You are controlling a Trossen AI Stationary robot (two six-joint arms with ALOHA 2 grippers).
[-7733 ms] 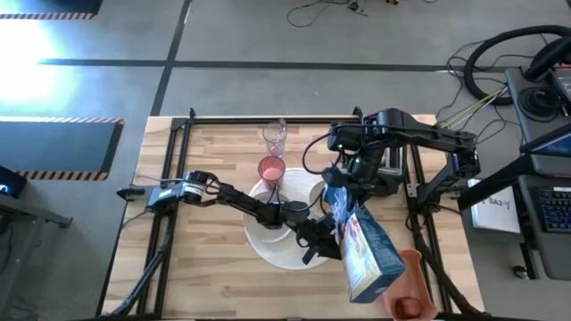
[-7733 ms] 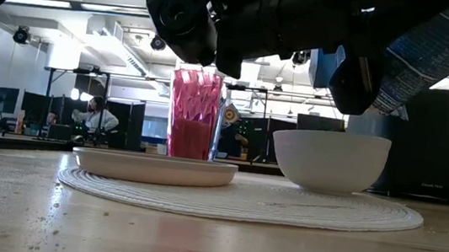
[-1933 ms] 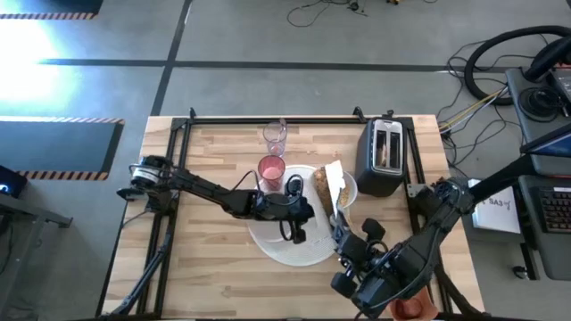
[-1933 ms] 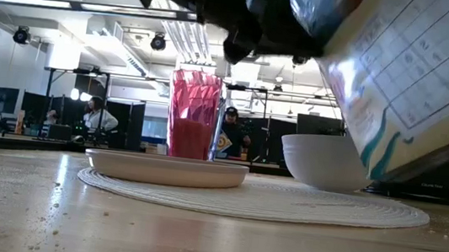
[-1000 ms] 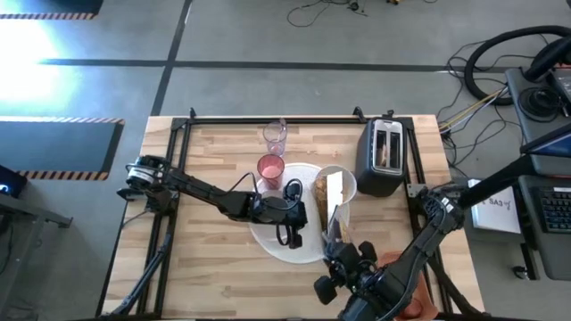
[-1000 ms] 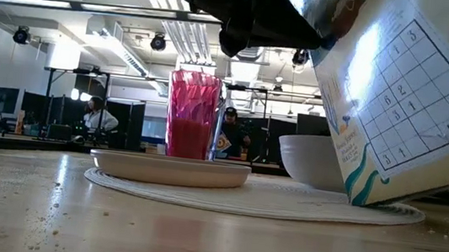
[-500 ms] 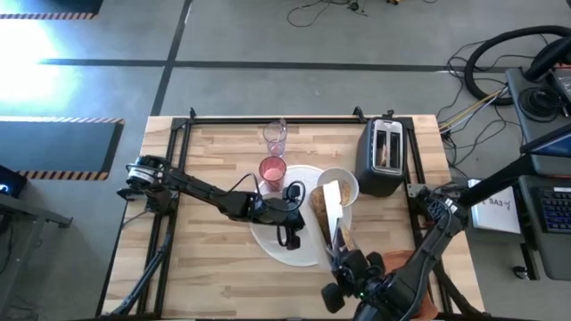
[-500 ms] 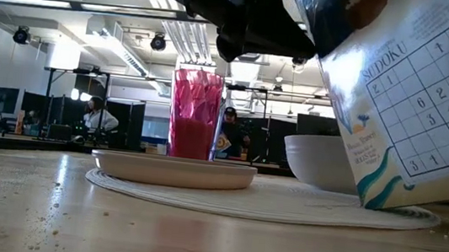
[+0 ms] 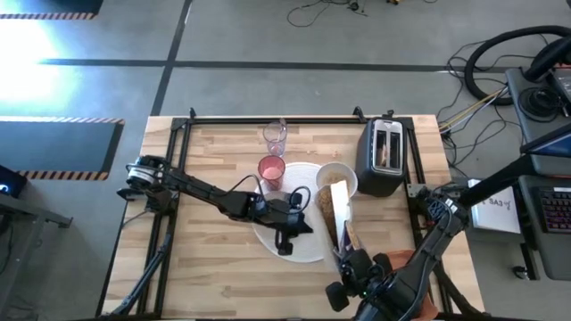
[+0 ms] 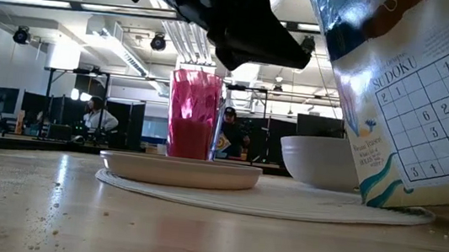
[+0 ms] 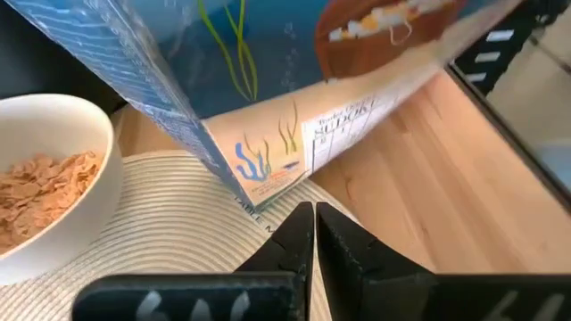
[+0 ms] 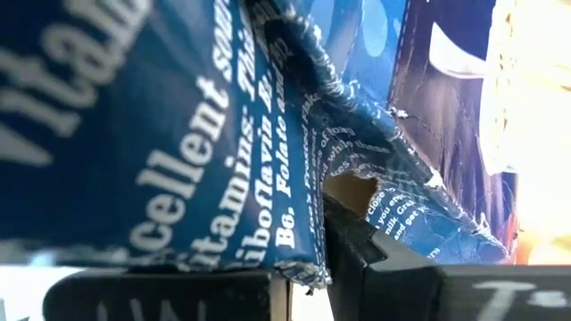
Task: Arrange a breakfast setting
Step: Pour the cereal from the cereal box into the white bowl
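A blue cereal box (image 9: 338,212) stands tilted on the round white woven mat (image 9: 268,241), just near of the small white bowl (image 9: 336,177) filled with flakes. My right gripper (image 9: 355,264) is shut on the box's top. My left gripper (image 9: 289,237) hovers shut above the mat, clear of the smaller pale plate (image 10: 181,170). The pink tumbler (image 9: 270,168) stands at the mat's far edge, and the clear glass (image 9: 275,136) stands beyond it. In the left wrist view, my shut fingers (image 11: 314,234) point at the box's lower corner (image 11: 247,201). My right gripper pinches the torn top flap (image 12: 314,214) of the cereal box between its two fingers, coming steeply from above on the near side. The box leans with its top toward the table's near edge. Its lower corner (image 10: 371,201) is down at the mat.
A black two-slot toaster (image 9: 382,157) stands at the far right. An orange-red tray (image 9: 403,264) lies near the right front corner, under my right arm. Bare wood is free on the table's left half and along the near edge.
My right gripper has moved toward the near edge and lowered the box to the mat, and the box has turned and stands more upright. My left gripper has turned at the wrist while staying above the mat. The mat and the small plate have slid slightly toward the table's right.
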